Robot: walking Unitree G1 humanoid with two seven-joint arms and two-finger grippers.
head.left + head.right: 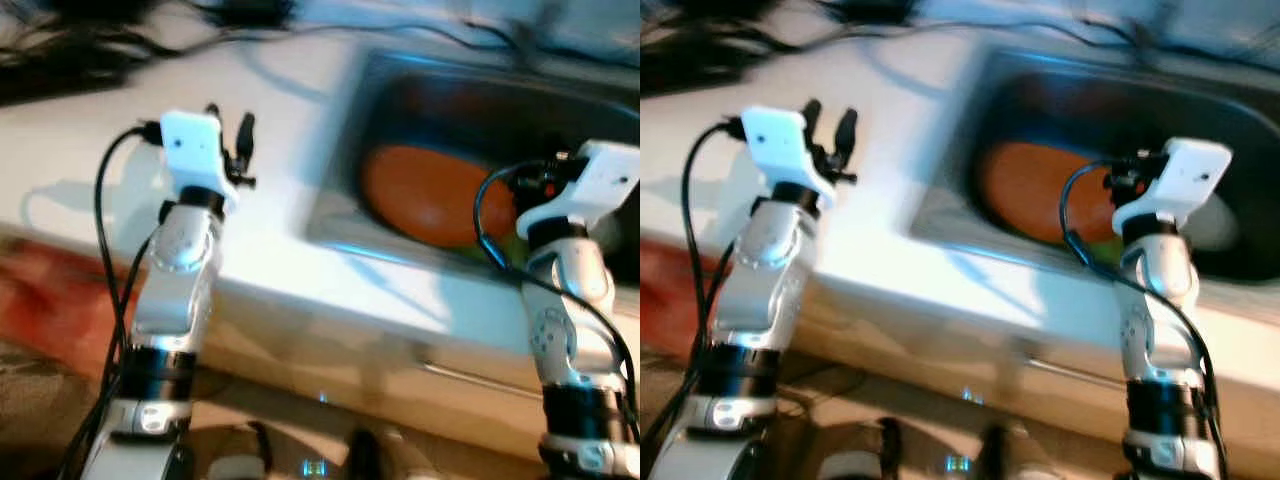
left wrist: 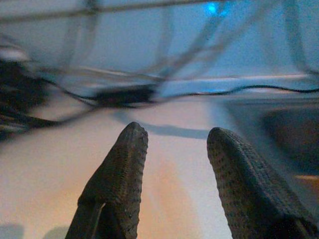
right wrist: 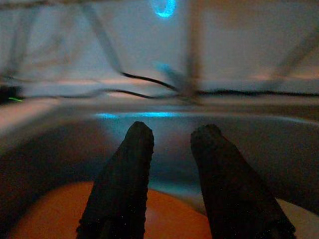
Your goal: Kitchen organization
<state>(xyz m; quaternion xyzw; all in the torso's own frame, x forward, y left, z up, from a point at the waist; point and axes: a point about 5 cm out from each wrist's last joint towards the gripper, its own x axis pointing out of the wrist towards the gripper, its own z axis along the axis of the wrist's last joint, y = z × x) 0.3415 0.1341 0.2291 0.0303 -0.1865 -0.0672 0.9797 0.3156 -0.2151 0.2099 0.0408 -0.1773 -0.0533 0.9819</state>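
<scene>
Your left claw [image 2: 172,149] hovers over the white bench [image 1: 120,200], fingers parted and empty. Your right claw [image 3: 172,144] hangs over the sink [image 1: 400,90], parted and empty, above an orange dish [image 1: 425,195]. Motion blur hides the dish's details, and cables [image 2: 124,92] at the bench's far edge are smeared.

A white countertop [image 1: 270,200] runs across the scene, blurred by motion. Black cables [image 1: 90,55] tangle over its far edge around eleven o'clock, with more black cable [image 2: 269,89] trailing along the wall. Down at nine o'clock sits a smeared reddish patch [image 1: 45,300], too blurred to identify. A pale cabinet front [image 1: 400,370] hangs below at six o'clock.
</scene>
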